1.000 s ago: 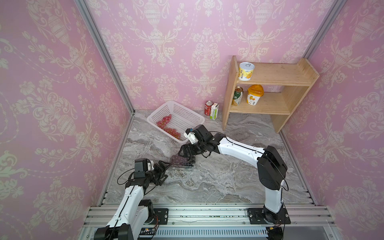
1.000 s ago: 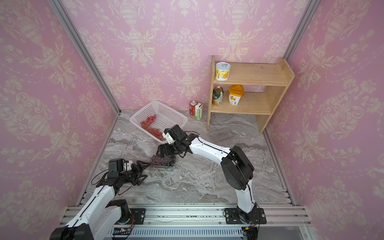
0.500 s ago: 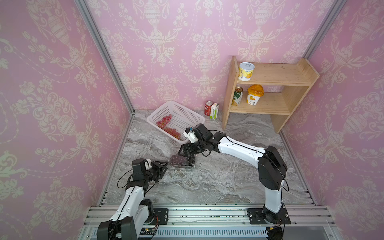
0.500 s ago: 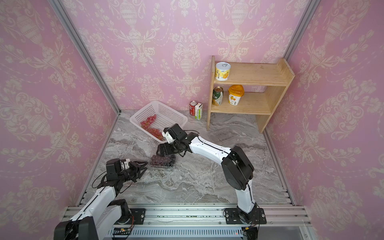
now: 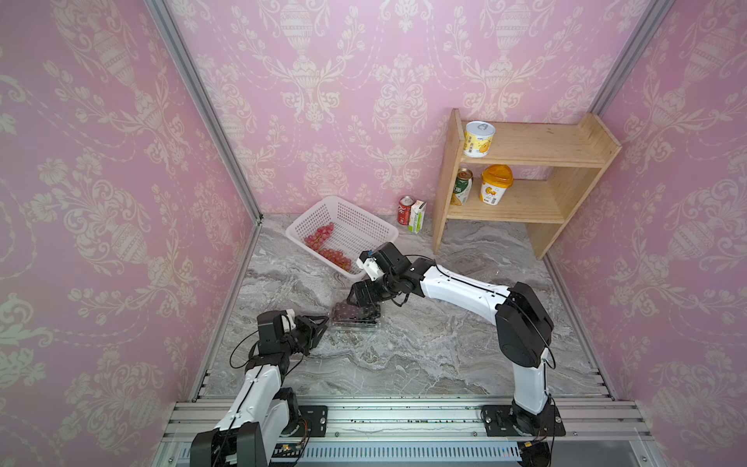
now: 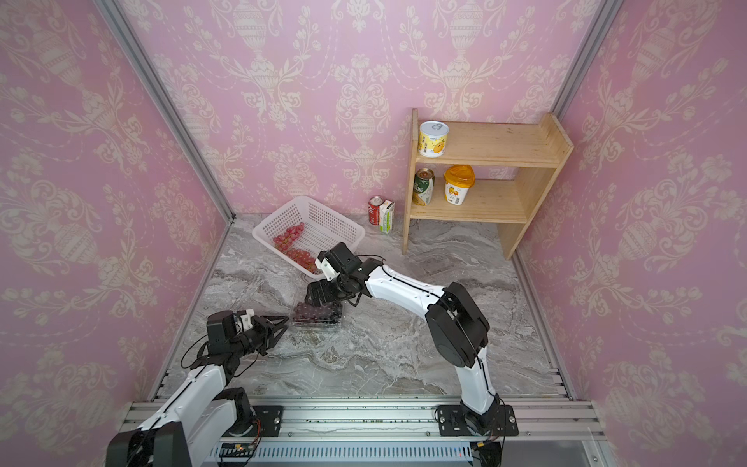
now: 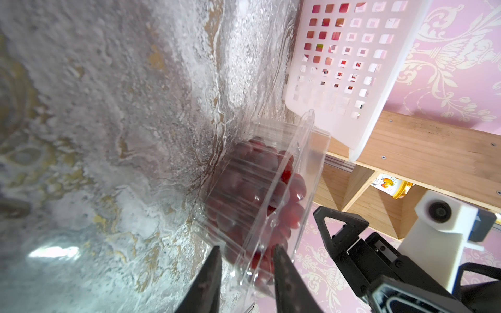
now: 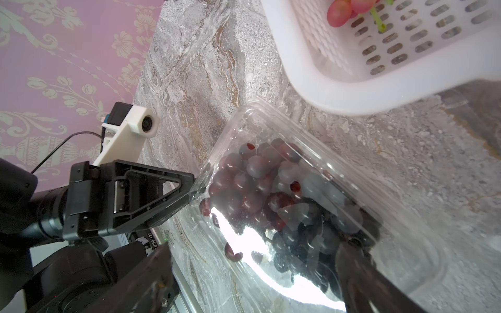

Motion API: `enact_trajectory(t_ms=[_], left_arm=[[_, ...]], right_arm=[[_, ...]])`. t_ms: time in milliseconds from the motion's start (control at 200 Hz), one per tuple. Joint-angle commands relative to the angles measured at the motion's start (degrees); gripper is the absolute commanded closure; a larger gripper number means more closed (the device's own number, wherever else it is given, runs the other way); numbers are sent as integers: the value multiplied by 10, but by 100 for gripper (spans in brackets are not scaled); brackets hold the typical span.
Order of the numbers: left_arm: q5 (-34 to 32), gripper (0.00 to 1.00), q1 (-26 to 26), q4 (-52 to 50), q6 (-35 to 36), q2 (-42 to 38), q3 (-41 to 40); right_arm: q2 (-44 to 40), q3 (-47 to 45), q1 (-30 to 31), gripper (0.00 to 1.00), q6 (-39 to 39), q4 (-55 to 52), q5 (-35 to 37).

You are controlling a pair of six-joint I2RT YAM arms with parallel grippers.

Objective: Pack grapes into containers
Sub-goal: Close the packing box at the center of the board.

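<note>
A clear clamshell container (image 5: 355, 316) (image 6: 318, 315) lies on the marble floor in both top views, filled with dark red-purple grapes (image 8: 260, 184) under its lowered lid. My left gripper (image 5: 323, 325) (image 7: 246, 250) is at the container's left end, its two fingers closed on that corner of the box (image 7: 260, 216). My right gripper (image 5: 357, 298) (image 8: 257, 252) hangs just above the container's far side, jaws spread wide with nothing held. More light red grapes (image 5: 323, 238) (image 6: 290, 239) lie in the white basket (image 5: 366, 218).
The basket's near rim (image 8: 339, 94) sits close behind the container. A wooden shelf (image 5: 525, 184) with yellow tubs and a can stands at the back right. A red can (image 5: 405, 210) and a small carton (image 5: 417, 217) stand beside it. Pink walls close in on three sides.
My left gripper's jaws, open a second ago, have narrowed onto the container's left corner. The right arm has barely moved and stays open above the box.
</note>
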Motion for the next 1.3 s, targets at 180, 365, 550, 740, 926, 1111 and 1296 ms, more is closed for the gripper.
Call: enact_trajectory(t_ms=[180,365,550,740,926,1111,1296], left_arm=[[29,66,4,-2,10,0,-13],[46,64,1,60,-2,58,-2],[48,65,-25,111,-11,115,17],[37,65,-45,129,-10,145,42],[30,65,-72,202,-21,221,74],[15,65,-121,300,-51,318,103],[6,67,-150,376,-82,383,123]], right_arm=[[16,12,5,5,3,-17,24],[27,23,4,5,11,-37,63],[21,14,3,5,10,-44,82],[8,1,-9,6,11,-48,94],[-13,-21,-22,6,10,-48,104],[-40,-53,-39,6,7,-50,113],[-70,-82,-55,6,2,-51,120]])
